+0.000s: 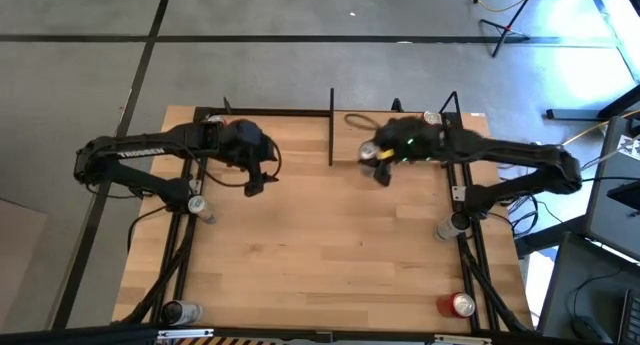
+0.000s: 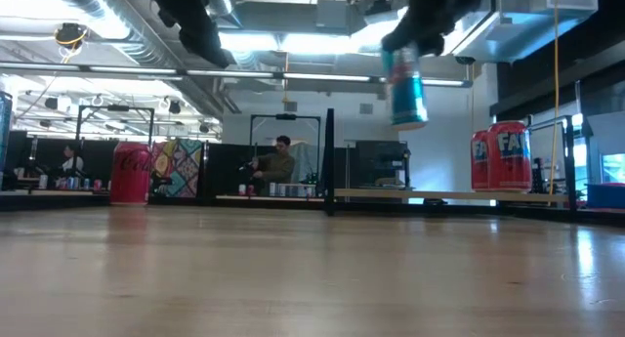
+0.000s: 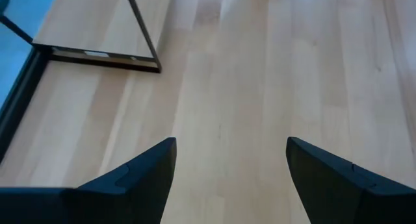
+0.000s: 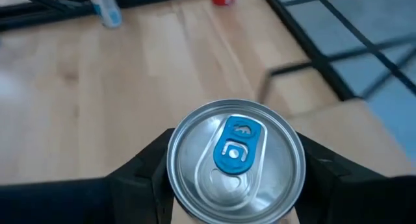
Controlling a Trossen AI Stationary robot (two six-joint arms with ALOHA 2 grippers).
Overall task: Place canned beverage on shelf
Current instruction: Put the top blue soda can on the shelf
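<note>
The right gripper's (image 4: 235, 185) two dark fingers (image 4: 140, 178) are pressed against either side of a silver-topped aluminium can with a blue pull tab (image 4: 235, 160); in the low view the same can shows a teal-blue body (image 2: 405, 85) hanging well clear of the wooden tabletop (image 1: 320, 255). From overhead the can (image 1: 372, 153) sits at about one o'clock from the tabletop's middle, just over the near-left corner of the shelf, a small light-wood board framed by thin black rods and posts (image 1: 400, 125).

What worries me is the frame. The tall black divider post (image 1: 331, 127) stands just at nine o'clock from the can, and the rods run around the board; if the arm swings across low, the can's bottom could clip a rod and twist in the fingers. The can is held by its upper part only, so a knock or an early release while it hangs this high would likely drop it, tip it, and send it rolling off the board. Red cans already stand on the shelf, so setting down too far in could bump them.

The left gripper (image 3: 229, 169) hovers over bare tabletop at about eleven o'clock with fingers (image 3: 140, 175) spread wide, holding nothing, well apart from the shelf. Other cans (image 1: 457, 305) stand near the tabletop's edges.
</note>
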